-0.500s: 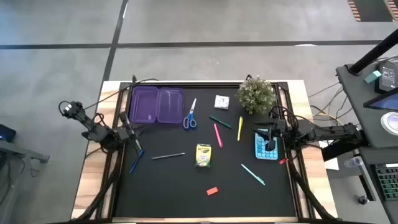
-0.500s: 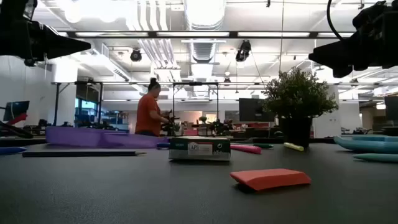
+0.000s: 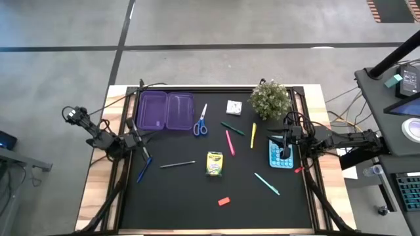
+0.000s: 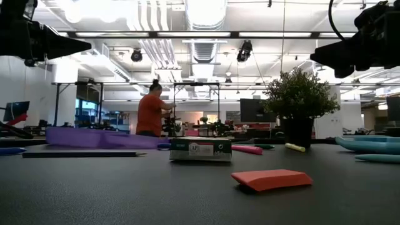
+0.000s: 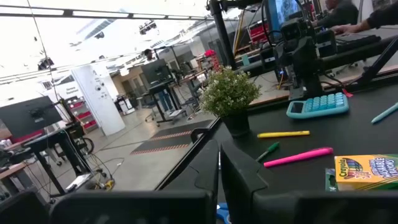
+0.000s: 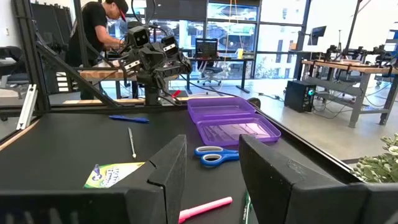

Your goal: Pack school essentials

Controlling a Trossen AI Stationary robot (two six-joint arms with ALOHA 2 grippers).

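The school essentials lie loose on the black table mat. Blue-handled scissors (image 3: 200, 122), a white pad (image 3: 233, 107), green (image 3: 231, 128), pink (image 3: 230, 141) and yellow (image 3: 253, 134) pens sit mid-table. Nearer lie the crayon box (image 3: 214, 163), grey pencil (image 3: 177, 164), blue pen (image 3: 143, 170), teal pen (image 3: 267, 183) and red eraser (image 3: 224, 201). My left gripper (image 3: 138, 141) hovers shut by the left edge, above the blue pen's far end. My right gripper (image 3: 282, 145) hovers open over a teal calculator (image 3: 281, 156).
An open purple case (image 3: 166, 110) lies flat at the far left of the mat. A potted plant (image 3: 270, 98) stands at the far right, just beyond my right gripper. In the low view a person (image 4: 150, 112) stands in the room behind the table.
Both arms have kept still and nothing on the table has moved. The person in the room behind has shifted a little.
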